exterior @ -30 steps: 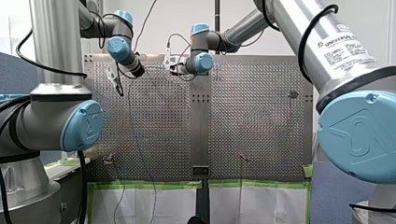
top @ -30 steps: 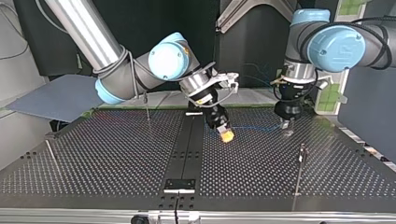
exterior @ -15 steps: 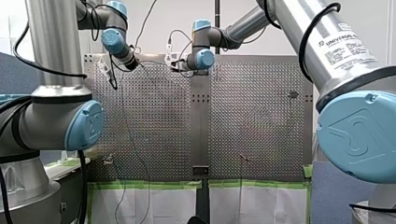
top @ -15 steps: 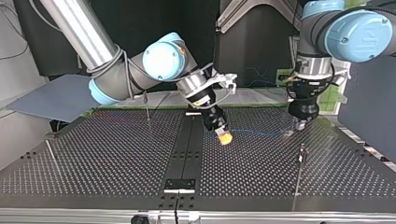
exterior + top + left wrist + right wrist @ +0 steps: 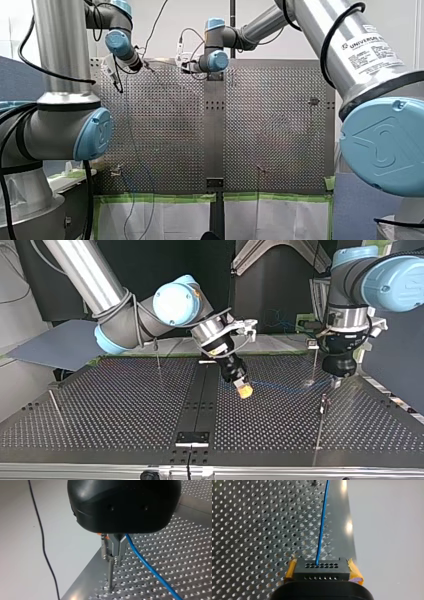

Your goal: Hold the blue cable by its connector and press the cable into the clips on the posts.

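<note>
We count two grippers (left gripper [image 5: 115, 556], right gripper [image 5: 244, 390]), one blue cable [image 5: 322, 525], one connector [image 5: 322, 571], four posts [image 5: 158, 355] [image 5: 56, 407] [image 5: 320, 427] [image 5: 314, 365] and one perforated table [image 5: 125, 405].

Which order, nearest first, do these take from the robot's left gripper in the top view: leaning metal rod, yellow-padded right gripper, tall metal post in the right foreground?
From my left gripper:
1. the tall metal post, right beside the jaws, at the view's right.
2. the yellow-padded right gripper, near the view's middle.
3. the leaning metal rod, at the view's far left.
</note>
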Motion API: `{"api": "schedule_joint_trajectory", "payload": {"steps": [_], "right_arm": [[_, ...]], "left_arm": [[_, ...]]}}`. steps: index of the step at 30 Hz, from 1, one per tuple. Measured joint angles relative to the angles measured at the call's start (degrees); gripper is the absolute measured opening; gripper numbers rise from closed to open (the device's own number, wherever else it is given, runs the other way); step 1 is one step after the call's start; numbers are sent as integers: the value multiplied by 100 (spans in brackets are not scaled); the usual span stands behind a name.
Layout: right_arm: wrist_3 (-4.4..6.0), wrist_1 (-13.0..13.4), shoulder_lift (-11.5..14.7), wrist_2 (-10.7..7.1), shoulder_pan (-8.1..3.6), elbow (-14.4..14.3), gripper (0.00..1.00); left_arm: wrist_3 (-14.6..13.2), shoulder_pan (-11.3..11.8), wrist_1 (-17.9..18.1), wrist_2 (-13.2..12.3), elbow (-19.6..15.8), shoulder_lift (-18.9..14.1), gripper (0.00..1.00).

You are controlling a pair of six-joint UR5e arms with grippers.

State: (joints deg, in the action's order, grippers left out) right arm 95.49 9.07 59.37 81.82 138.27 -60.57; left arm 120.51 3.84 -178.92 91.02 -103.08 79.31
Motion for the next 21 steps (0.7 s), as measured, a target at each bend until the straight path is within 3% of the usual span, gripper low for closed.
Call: {"api": "schedule_joint_trajectory", "payload": {"steps": [10,21], "right_arm": [[137,-14,-20,-9,-9,140,0],[160,-7,-159,-76,-44,195,0]], "left_arm": [[204,182,293,-327,69,158,1],[309,346,462,-432,176,364,1]]}}
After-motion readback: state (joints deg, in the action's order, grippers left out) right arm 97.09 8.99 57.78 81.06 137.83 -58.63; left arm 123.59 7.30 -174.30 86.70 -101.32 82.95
